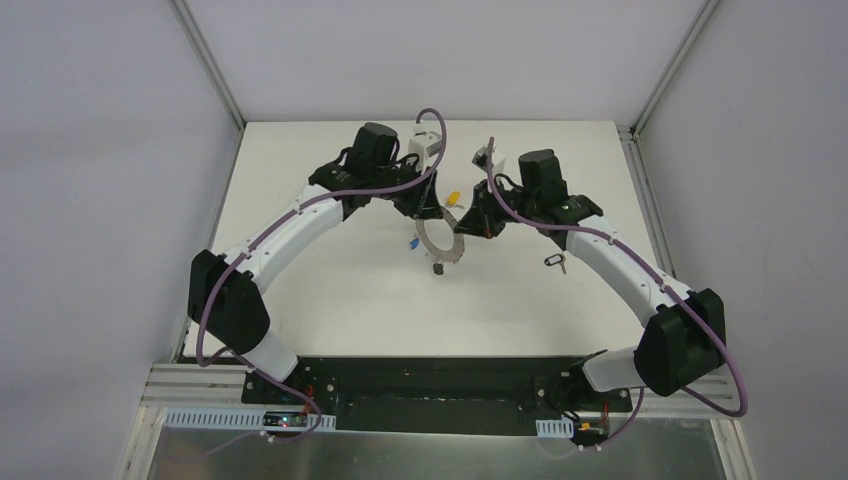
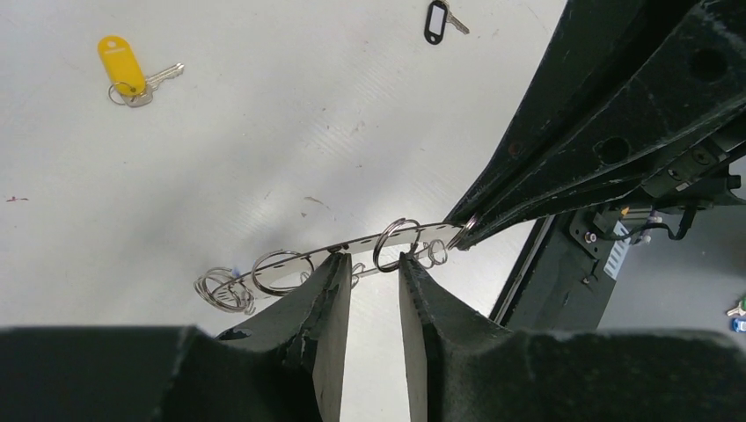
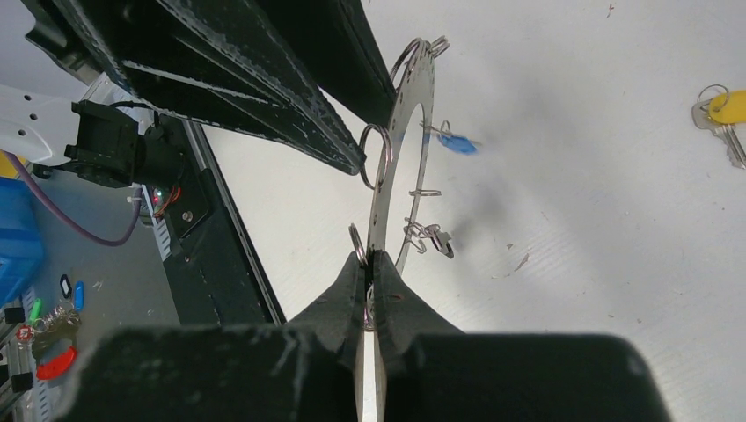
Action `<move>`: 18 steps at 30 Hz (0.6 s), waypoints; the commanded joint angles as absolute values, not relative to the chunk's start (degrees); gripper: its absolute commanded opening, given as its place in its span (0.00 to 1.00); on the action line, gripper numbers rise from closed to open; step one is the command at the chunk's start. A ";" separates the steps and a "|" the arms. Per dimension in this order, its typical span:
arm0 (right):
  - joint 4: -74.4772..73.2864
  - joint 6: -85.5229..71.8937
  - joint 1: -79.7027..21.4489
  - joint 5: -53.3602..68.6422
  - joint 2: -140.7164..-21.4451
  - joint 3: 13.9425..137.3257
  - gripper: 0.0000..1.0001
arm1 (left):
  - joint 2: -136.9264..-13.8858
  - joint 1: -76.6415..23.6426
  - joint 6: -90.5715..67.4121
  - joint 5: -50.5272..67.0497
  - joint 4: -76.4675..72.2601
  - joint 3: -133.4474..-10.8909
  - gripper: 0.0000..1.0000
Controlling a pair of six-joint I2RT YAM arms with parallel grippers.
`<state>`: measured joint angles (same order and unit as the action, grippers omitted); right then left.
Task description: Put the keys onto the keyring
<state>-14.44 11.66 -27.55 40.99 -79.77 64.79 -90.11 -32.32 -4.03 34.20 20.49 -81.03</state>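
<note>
1. R gripper (image 3: pixel 373 268): jaws pinched tight on the rim of the keyring (image 3: pixel 400 149). The thin plate curves up and away from the tips, at a slant to this cam.
2. L gripper (image 2: pixel 374 264): jaws part-open, clear gap betw. the black pads (image 2: pixel 325 299), nothing clamped. The ring's edge crosses right at the tips and one wire loop (image 2: pixel 396 244) sits in the gap.
3. Keyring: flat grey metal disc w/ big centre hole, thin round wire loops along the outer rim. It's lifted off the table (image 1: pixel 330 290), mid-table betw. both grippers, face roughly up in top view.
4. Blue key (image 3: pixel 457 142): plastic head, hangs from a rim loop. Dark key (image 3: pixel 437 239) hangs from another loop, blurry.
5. Yellow key (image 2: pixel 123 66): yellow plastic tag + silver blade, loose on the table, apart from the ring.
6. Black-tagged key (image 1: pixel 553 261): flat on the table, beside the R arm.
7. Table: white, matte, scuffed.
</note>
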 commanded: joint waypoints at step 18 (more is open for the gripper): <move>-12.35 12.13 -26.90 42.89 -76.60 63.81 0.00 | -92.70 -32.72 -8.24 39.87 19.45 -85.21 0.00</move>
